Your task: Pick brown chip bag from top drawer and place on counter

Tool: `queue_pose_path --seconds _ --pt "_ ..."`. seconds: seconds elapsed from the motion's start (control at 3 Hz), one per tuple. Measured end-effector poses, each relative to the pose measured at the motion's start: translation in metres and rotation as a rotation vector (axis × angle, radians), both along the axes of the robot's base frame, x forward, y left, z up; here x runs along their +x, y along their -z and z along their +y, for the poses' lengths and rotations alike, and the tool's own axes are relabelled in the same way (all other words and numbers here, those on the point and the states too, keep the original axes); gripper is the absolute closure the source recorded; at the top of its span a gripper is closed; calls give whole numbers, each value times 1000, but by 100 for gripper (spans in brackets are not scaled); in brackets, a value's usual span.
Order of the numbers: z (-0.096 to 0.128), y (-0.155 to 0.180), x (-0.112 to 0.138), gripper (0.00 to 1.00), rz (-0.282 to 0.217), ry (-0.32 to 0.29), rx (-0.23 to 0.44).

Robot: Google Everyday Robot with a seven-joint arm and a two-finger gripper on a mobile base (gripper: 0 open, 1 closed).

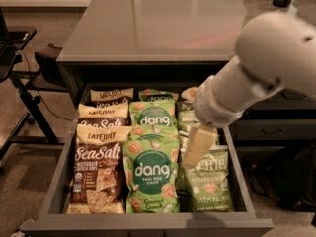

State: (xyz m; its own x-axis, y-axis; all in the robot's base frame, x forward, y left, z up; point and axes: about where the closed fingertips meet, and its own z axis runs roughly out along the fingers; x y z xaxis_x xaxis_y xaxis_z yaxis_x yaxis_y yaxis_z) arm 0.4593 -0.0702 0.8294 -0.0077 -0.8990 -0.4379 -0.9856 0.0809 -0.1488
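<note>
Most of the upper frame is being filled by the counter (163,23), its glossy grey top catching pale reflections from the upper left across to the upper right. My arm (269,53) is next in bulk. Its white rounded joint is sitting at the upper right, in front of the counter, and a white cylindrical wrist is slanting down from it toward the middle of the frame.

Under the counter's near edge the top drawer (148,227) is standing pulled out. Its dark grey walls are framing the lower half of the frame and its flat front is running along the bottom edge. At the left edge a black stand (24,83) is resting on the floor.

Three columns of chip bags are lying in the drawer. The brown chip bag (97,174) is lying at the front of the left column, in the lower left, its cream band and white Sea Salt lettering facing up. More bags like it are overlapping behind it. Just beside it, the bright green dang bag (149,174) is heading the middle column, and the pale green jalapeno bag (213,184) is heading the right one.

My gripper (197,149) is hanging right of centre over the right column, covering the top of the jalapeno bag. It is apart from the brown chip bag, with the dang column between them. I cannot tell whether it is spread or pressed together.
</note>
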Motion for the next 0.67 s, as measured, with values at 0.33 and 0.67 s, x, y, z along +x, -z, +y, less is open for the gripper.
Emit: queue_pose_path --seconds 0.33,0.67 --pt "67 45 17 0 -7 -38 13" --pt "123 79 29 0 20 -55 36"
